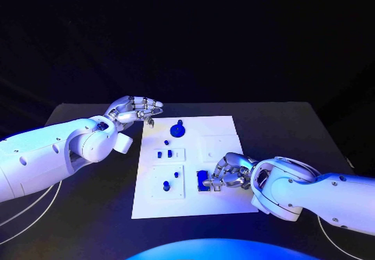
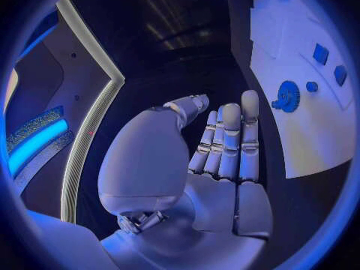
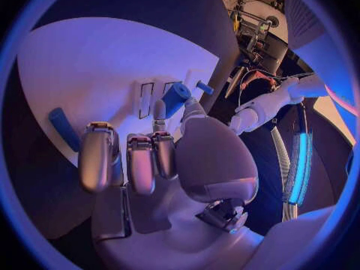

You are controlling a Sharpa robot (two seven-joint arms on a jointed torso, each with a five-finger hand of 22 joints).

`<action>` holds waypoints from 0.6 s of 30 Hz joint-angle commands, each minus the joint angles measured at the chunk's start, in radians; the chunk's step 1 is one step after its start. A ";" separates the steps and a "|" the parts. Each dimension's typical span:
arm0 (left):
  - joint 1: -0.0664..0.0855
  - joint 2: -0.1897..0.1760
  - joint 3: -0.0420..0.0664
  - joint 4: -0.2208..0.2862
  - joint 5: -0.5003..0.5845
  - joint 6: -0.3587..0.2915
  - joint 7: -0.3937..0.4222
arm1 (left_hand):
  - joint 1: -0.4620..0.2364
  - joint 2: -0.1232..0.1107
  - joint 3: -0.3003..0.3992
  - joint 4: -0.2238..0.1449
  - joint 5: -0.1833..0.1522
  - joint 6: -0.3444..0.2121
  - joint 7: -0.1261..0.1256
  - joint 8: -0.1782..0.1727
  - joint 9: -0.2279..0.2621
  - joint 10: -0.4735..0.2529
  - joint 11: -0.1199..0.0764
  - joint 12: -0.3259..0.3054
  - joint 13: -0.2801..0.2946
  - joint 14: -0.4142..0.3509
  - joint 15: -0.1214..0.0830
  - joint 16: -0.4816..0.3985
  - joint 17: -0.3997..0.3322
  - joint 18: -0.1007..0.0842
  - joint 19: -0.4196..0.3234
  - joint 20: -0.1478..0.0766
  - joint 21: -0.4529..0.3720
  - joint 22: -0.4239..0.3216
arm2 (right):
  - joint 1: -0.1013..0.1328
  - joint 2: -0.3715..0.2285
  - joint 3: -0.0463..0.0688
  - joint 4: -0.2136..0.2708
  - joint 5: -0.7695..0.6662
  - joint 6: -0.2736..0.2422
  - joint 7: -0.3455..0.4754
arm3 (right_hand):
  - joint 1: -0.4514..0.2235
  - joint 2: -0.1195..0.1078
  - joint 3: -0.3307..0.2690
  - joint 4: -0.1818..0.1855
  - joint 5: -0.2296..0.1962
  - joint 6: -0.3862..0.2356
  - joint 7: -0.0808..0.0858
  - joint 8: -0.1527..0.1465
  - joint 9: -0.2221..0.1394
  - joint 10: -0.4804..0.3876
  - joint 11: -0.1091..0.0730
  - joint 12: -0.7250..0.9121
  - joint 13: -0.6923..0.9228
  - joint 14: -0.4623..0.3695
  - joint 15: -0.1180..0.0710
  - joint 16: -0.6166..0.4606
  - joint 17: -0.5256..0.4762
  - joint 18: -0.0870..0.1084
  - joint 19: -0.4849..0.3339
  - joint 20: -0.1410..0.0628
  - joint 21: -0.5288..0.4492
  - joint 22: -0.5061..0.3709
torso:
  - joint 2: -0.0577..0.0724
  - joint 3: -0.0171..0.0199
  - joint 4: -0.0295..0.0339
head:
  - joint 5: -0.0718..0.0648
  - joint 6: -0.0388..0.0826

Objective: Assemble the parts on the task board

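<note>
Task board [image 1: 222, 127]: R wrist view shows right hand [image 3: 143, 156] pinching blue cylinder [image 3: 176, 94].

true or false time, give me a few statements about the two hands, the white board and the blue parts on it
1. The white rectangular task board lies on a black table. True.
2. The silver left hand grips the round blue gear-shaped part. False: it holds nothing, and the gear lies on the board apart from it.
3. The silver right hand is over the near part of the board, fingers curled beside a blue block-shaped part. True.
4. The left hand rests flat in the middle of the board. False: it hovers at the board's far left corner.
5. The board carries no blue parts. False: several lie on it.
</note>
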 commanded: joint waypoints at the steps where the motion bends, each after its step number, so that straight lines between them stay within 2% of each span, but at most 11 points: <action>1: 0.001 0.001 0.001 0.002 0.005 0.018 0.002 | -0.007 0.000 -0.002 0.006 0.005 -0.010 0.027 0.006 -0.001 -0.008 0.001 0.004 0.001 -0.008 0.001 0.004 -0.001 0.008 -0.002 0.007 -0.005 -0.001 | -0.002 0.005 0.000 -0.006 -0.004 0.040 0.014 | 0.028 -0.001 0.007 -0.003 -0.003 0.002 -0.001 0.002 -0.001 0.046 -0.009 0.006 0.175 0.090 -0.006 0.004 0.192 -0.013 0.031 -0.007 0.005 0.175 | 0.001 0.0002 0.0007 | 0.000 -0.001; 7: 0.001 0.001 0.001 0.002 0.005 0.020 -0.001 | -0.007 0.000 -0.002 0.006 0.005 -0.010 0.027 0.006 -0.001 -0.008 0.001 0.004 0.001 -0.008 0.001 0.004 -0.001 0.008 -0.002 0.007 -0.005 -0.001 | -0.006 0.017 0.000 -0.019 -0.014 0.035 0.007 | 0.097 0.003 0.038 -0.002 0.000 0.005 -0.004 -0.007 -0.007 0.047 -0.012 0.006 0.177 0.090 -0.008 0.003 0.191 -0.014 0.032 -0.009 0.005 0.177 | 0.000 -0.0006 0.0002 | 0.000 -0.002; 18: 0.001 0.000 0.000 0.002 0.005 0.022 -0.005 | -0.008 0.001 -0.001 0.007 0.005 -0.011 0.027 0.007 -0.001 -0.010 0.001 0.005 0.001 -0.009 0.002 0.005 -0.001 0.008 -0.002 0.007 -0.005 -0.001 | -0.008 0.022 0.000 -0.034 -0.017 0.008 0.008 | 0.108 0.008 0.046 0.000 0.000 0.007 -0.004 -0.010 -0.009 0.047 -0.012 0.007 0.178 0.090 -0.009 0.003 0.192 -0.013 0.032 -0.009 0.003 0.177 | 0.000 -0.0009 0.0003 | 0.002 0.000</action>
